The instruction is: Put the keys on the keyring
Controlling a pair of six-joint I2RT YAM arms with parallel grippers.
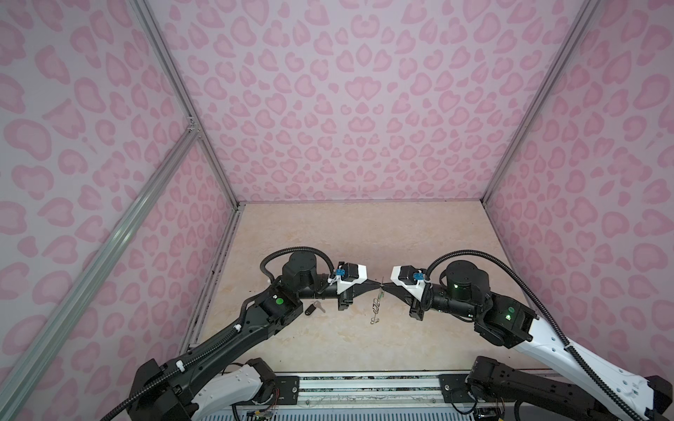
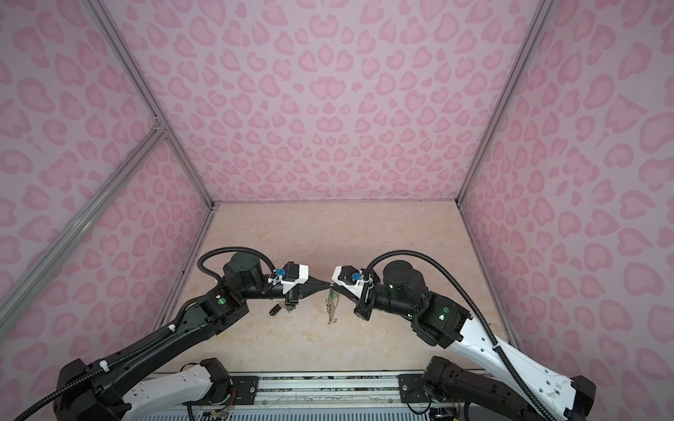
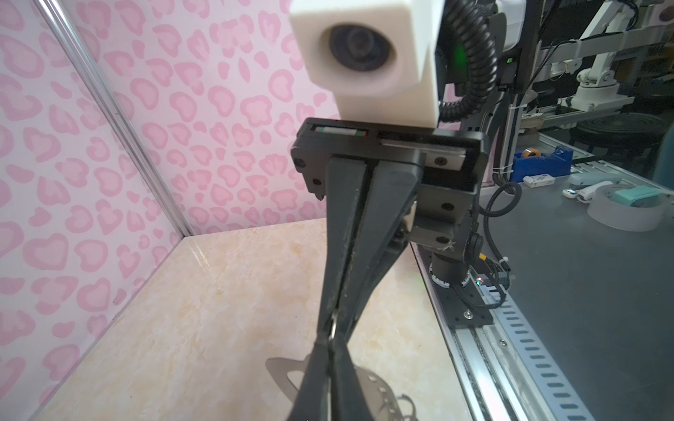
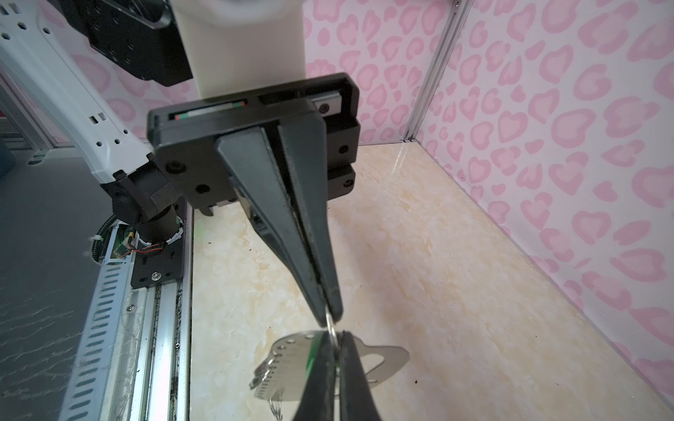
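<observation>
The keyring (image 2: 332, 301) hung edge-on in both top views, over the worktop (image 1: 364, 233) about midway between its left and right edges. Its plate dangled below the spot where the two sets of fingertips met. Its lower end hung clear of the worktop. One small wire ring (image 4: 332, 328) at its top carried it.

The right gripper (image 3: 333, 316) reached in level from the right-edge side, fingers pressed together on that wire ring. The left gripper (image 4: 328, 314) lay level from the opposite side, tip to tip with it, the ring at its tips too. Only a hairline seam showed between its fingers. Whether it pinched the ring or merely touched it, I could not tell.

The black-tagged key (image 1: 313, 309) lay flat on the worktop, well apart from the keyring toward the left edge, just beside the left arm's wrist. Its long axis ran roughly along the near edge, with the tag end toward the left edge and the blade toward the keyring. The green-tagged key was not made out for certain.

Judgement: the left arm was much the nearer to that key. With the right carrying the keyring, the fetch would likely fall to the left, down and back toward the left edge.
</observation>
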